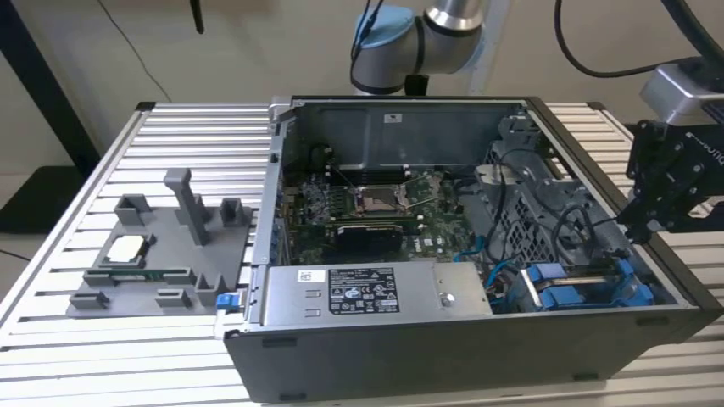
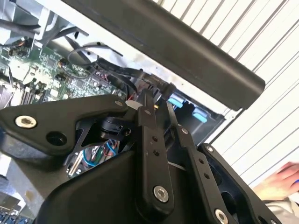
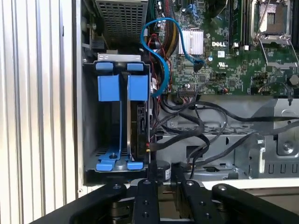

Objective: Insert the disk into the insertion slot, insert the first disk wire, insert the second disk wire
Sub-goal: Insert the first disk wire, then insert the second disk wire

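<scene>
Disk sits in insertion slot, just ahead of end effector. Black wire end is near its tip. Gripper is partly open.

Robotics lab bench: slotted aluminium table carrying an open computer case and grey parts fixture, robot arm mounted behind, cables overhead

An open computer case lies on a slatted metal table, its motherboard and silver power supply exposed. The black gripper hangs over the case's wall at the exterior view's right, near the blue-fitted insertion slot. A grey fixture sits beside the case.
</scene>
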Available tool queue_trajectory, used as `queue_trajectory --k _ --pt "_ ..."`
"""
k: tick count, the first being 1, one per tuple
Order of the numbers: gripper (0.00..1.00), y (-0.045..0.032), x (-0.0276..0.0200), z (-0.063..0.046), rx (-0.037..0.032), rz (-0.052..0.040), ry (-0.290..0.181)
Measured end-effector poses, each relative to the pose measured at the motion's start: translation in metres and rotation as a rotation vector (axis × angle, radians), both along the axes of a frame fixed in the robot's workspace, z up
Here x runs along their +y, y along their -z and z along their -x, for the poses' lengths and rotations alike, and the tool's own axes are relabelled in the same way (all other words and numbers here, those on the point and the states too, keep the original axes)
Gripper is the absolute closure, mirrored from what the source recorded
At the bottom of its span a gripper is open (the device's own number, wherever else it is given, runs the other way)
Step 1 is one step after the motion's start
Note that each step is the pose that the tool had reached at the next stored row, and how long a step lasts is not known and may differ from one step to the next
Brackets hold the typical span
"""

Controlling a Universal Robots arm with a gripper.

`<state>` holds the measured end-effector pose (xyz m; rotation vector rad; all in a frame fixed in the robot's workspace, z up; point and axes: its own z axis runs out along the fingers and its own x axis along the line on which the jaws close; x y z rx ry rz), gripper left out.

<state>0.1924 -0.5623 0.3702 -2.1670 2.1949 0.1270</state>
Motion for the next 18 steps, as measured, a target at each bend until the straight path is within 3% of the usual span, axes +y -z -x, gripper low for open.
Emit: queue_trajectory --k 4,10,18 --pt "0.73 0.0000 -0.0019 -0.0084 0.0054 0.0002 0.000" --pt "0.73 0.0002 -0.0094 -0.0101 0.0112 0.0000 0.004" --pt "0.76 0.0032 -0.0098 -0.0089 0.0112 -0.0016 0.019"
